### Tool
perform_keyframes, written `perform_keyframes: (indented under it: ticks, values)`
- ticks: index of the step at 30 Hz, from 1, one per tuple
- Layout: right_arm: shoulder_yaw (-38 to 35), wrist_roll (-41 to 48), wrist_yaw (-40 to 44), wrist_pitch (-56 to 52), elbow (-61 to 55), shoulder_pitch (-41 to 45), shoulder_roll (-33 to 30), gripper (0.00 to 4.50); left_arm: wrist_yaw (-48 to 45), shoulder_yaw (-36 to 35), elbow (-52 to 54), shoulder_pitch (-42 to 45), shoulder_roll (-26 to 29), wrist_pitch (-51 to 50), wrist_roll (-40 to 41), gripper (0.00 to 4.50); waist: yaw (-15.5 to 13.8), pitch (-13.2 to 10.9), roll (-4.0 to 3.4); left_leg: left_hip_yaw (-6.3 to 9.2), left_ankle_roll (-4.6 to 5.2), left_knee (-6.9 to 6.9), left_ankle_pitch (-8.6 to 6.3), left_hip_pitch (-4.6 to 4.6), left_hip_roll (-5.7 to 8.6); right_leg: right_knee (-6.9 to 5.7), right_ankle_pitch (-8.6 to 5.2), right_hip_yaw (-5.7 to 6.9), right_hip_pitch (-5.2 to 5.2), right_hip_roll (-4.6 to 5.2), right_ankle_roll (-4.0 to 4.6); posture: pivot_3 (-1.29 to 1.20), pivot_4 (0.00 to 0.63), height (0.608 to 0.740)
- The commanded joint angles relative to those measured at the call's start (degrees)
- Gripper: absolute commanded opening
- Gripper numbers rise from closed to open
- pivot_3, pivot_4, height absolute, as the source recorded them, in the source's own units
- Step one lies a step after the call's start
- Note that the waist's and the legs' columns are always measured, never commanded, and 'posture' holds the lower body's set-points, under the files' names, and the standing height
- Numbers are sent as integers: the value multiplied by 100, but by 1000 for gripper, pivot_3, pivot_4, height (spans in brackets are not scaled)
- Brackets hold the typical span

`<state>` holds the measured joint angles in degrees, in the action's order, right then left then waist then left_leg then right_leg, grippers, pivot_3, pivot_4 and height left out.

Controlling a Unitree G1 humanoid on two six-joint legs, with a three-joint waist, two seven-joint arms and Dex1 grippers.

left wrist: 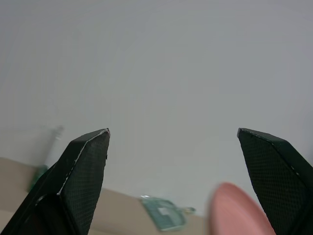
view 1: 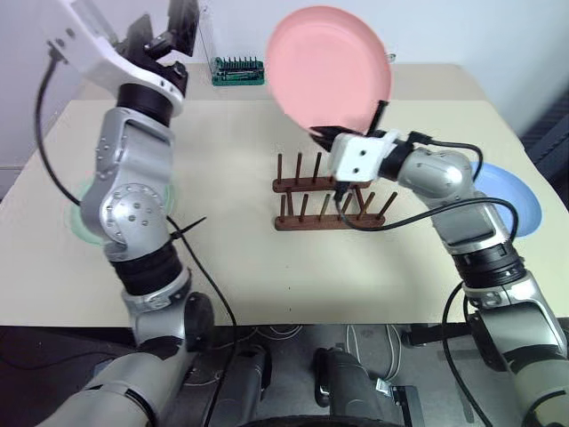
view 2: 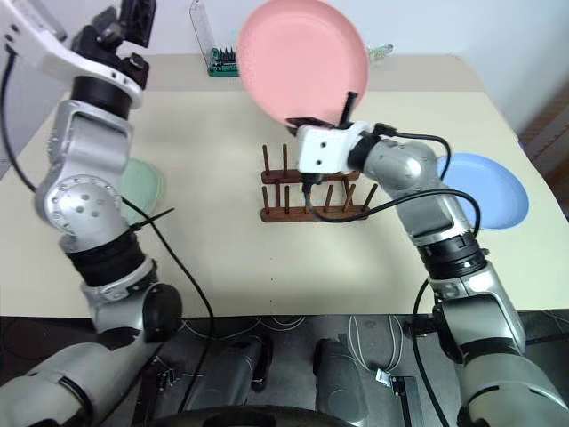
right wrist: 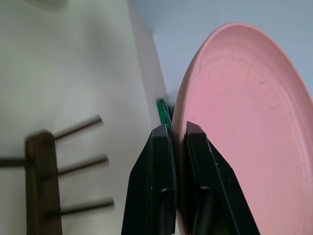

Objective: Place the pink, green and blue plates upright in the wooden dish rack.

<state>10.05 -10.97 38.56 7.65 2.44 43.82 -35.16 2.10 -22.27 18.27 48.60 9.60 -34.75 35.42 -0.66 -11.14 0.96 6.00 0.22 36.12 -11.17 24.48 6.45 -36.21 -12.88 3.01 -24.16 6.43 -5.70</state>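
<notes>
My right gripper [view 1: 349,130] is shut on the lower rim of the pink plate [view 1: 329,67] and holds it upright in the air, just above and behind the wooden dish rack [view 1: 331,203]. In the right wrist view the two fingers [right wrist: 161,161] pinch the rim of the pink plate [right wrist: 244,127], and the rack's pegs [right wrist: 73,161] show beside them. The green plate [view 2: 142,187] lies flat at the table's left, partly hidden by my left arm. The blue plate [view 1: 514,197] lies flat at the right. My left gripper [view 1: 162,27] is raised high at the far left, open and empty.
A green-and-clear screwdriver-bit case [view 1: 238,69] stands at the table's far edge, left of the pink plate. The beige table [view 1: 267,276] has bare room in front of the rack. Black cables hang from both arms.
</notes>
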Motion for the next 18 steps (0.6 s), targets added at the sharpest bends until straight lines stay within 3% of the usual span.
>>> perform_keyframes:
  ticks: [1, 4, 7, 13, 18]
  values:
    - [-1046, 1376, 401, -707, -537, -243, -208, 0, -1300, 284, 261, -639, 949, 50, 19, 4435, 6, 0, -1, -2, 0, -1, 0, -1, 0, 0, 0, -2, 0, 0, 0, 0, 150, 740]
    - [-1829, 2970, 675, -2026, -1164, -436, -186, 0, -2540, 457, 460, -1360, 1784, 60, 324, 4435, 18, -2, -5, -5, 6, -12, -3, -2, -1, 0, 0, -15, -6, 0, 3, 0, 150, 740]
    - [-2418, 4359, 656, -3234, -1696, -542, -176, 0, -3311, 639, 529, -1914, 2281, 114, 367, 4435, 17, -3, -8, -6, 34, -9, -20, -1, -6, 1, 3, -22, -10, -2, 11, 0, 150, 740]
    - [-3215, 6339, -4, -4745, -2111, -900, 4, 0, -4207, 1133, 855, -2713, 2758, 84, 362, 4435, 0, 0, -9, -10, 35, -11, -22, -4, -21, 8, -4, -26, -8, -1, 36, 0, 150, 740]
    - [-3563, 7397, -727, -5230, -2197, -1125, 248, 0, -4620, 1480, 995, -3165, 2979, 96, 247, 4435, -2, 0, -19, -25, 36, -17, -22, -4, -23, 7, -4, -39, -18, 0, 37, 0, 150, 740]
